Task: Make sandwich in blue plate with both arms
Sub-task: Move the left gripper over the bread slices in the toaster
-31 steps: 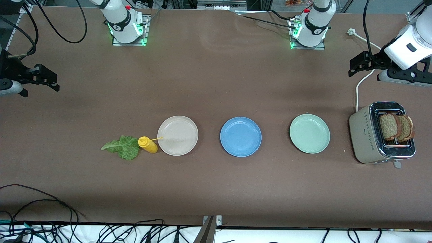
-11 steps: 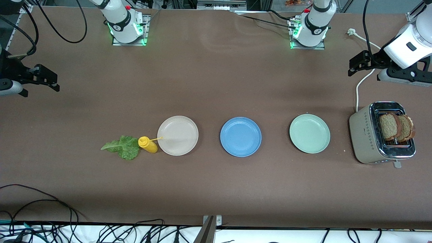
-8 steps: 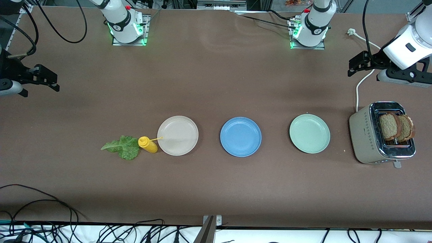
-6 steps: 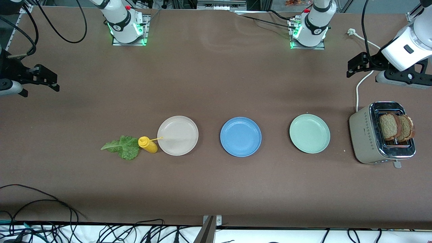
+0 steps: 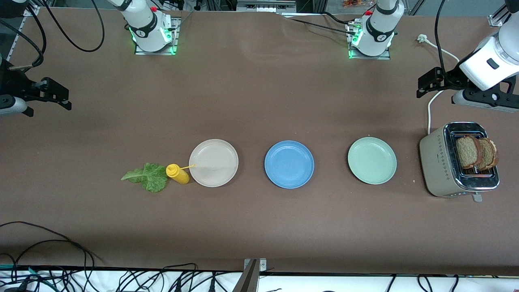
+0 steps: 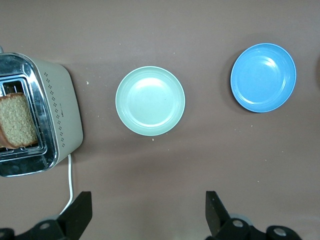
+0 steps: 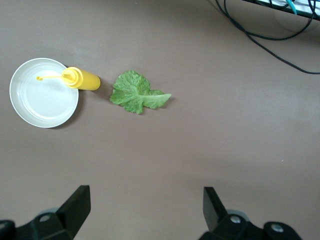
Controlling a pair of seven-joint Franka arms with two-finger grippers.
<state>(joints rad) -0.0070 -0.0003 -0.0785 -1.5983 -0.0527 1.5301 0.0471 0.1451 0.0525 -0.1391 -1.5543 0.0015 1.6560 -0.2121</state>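
From my console I see the left gripper (image 6: 146, 212) spread wide and holding nothing, hanging over bare table at the left arm's end, above the white power cord (image 5: 430, 106). The right gripper (image 7: 144, 207) is likewise fully parted and empty, over bare table at the right arm's end, where that arm waits. The blue plate (image 5: 289, 164) sits bare in the middle of a row of three, between the beige-white plate (image 5: 213, 162) and the mint-green plate (image 5: 372, 160). Two bread slices (image 5: 476, 152) stand upright in the toaster (image 5: 441, 164), which is at the left arm's end just beside the mint-green plate. The lettuce leaf (image 5: 146, 177) lies flat on the table, with a yellow squeeze bottle (image 5: 178, 173) lying on its side between it and the beige-white plate; the bottle's thin nozzle reaches over that plate's rim. In the front view both hands run off the picture's edges, so I only get part of each. In the left wrist view the toaster is cut off at the edge and only one slice shows clearly. The lower halves of the slices are hidden down in the slots.
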